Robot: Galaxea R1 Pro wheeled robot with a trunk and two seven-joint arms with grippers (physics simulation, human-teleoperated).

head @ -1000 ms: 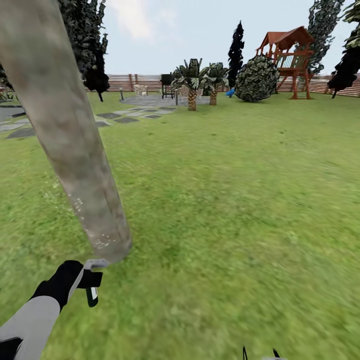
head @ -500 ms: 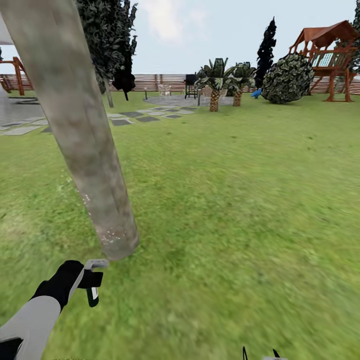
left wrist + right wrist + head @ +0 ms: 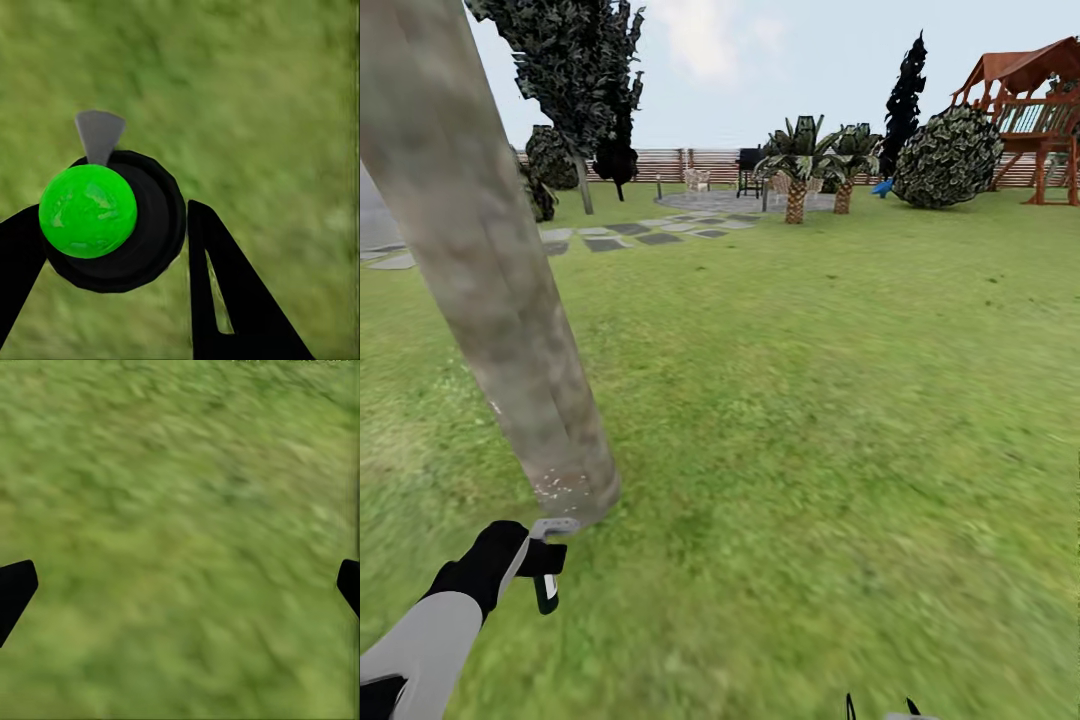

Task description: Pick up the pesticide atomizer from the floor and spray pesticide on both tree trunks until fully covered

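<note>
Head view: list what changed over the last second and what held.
The camera swung left: the playset, palms and round bush slid right in the picture, and the second tree came into view. The leaning tree trunk appears differently framed, its speckled base at about the same height. The left gripper stayed shut on the pesticide atomizer, nozzle at the trunk's foot; the right gripper stayed open over the grass.

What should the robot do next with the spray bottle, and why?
Probably tilt the left gripper upward and spray higher: it holds the pesticide atomizer beside the leaning tree trunk, and the whitish specks sit near its base.
</note>
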